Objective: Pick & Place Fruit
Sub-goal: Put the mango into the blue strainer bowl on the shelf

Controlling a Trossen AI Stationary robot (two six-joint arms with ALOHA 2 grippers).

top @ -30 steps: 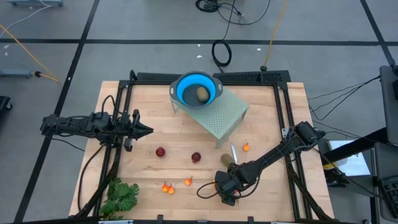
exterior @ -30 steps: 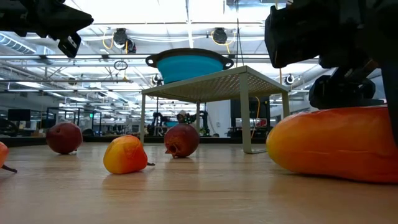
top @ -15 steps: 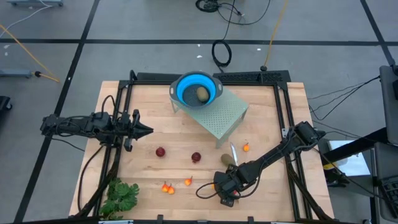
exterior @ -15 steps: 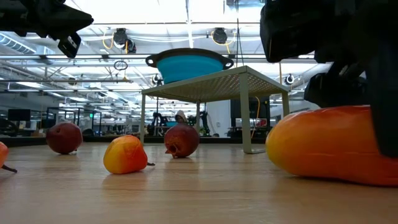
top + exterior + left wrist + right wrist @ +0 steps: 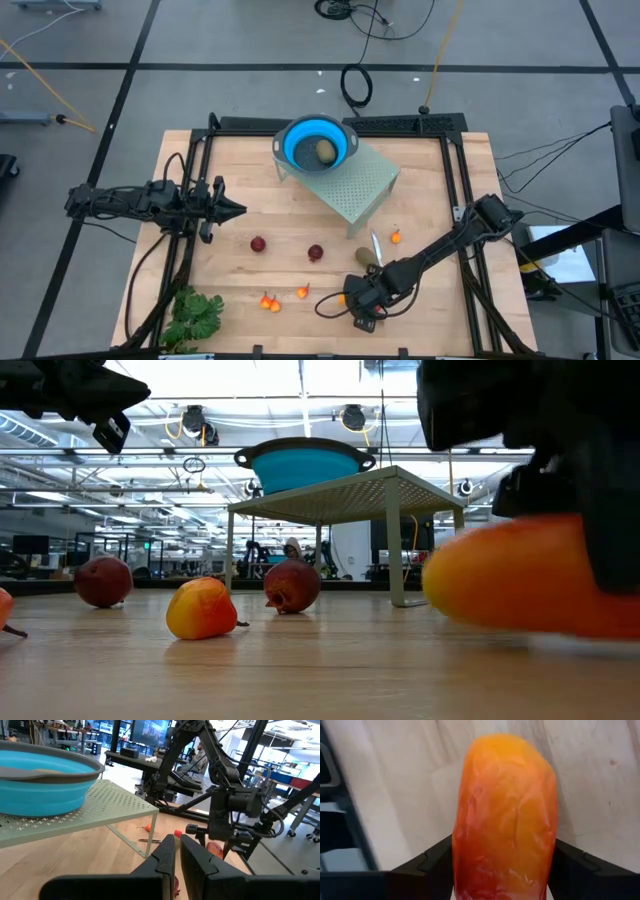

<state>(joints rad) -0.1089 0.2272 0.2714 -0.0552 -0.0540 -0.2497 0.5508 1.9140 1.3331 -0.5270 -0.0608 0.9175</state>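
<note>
1. The long orange-red fruit (image 5: 504, 815) is seen between the two fingers (image 5: 432, 862) of the right end effector (image 5: 362, 305), near the front edge of the desk (image 5: 440, 190), right of its middle.
2. In the right wrist view a dark finger lies against each flank of this fruit, so the right end effector is clamped on it; in the low view the fruit (image 5: 510, 580) is lifted slightly off the surface.
3. The fruit is elongated and rounded, yellow-orange at the far end and deeper red-orange toward the fingers, with a glossy, slightly mottled skin.
4. Two dark red balls (image 5: 258, 244) (image 5: 315, 253) lie near the middle of the desk, well apart from the right end effector.
5. Small orange-red bits (image 5: 270, 301) lie toward the front edge, left of the held fruit.
6. An olive-brown oval (image 5: 326, 151) is seen in the blue bowl (image 5: 296, 140) on the perforated green stand (image 5: 355, 185) toward the back edge.
7. The left end effector (image 5: 232, 209) is held above the left part of the desk, its fingers together and holding nothing.
</note>
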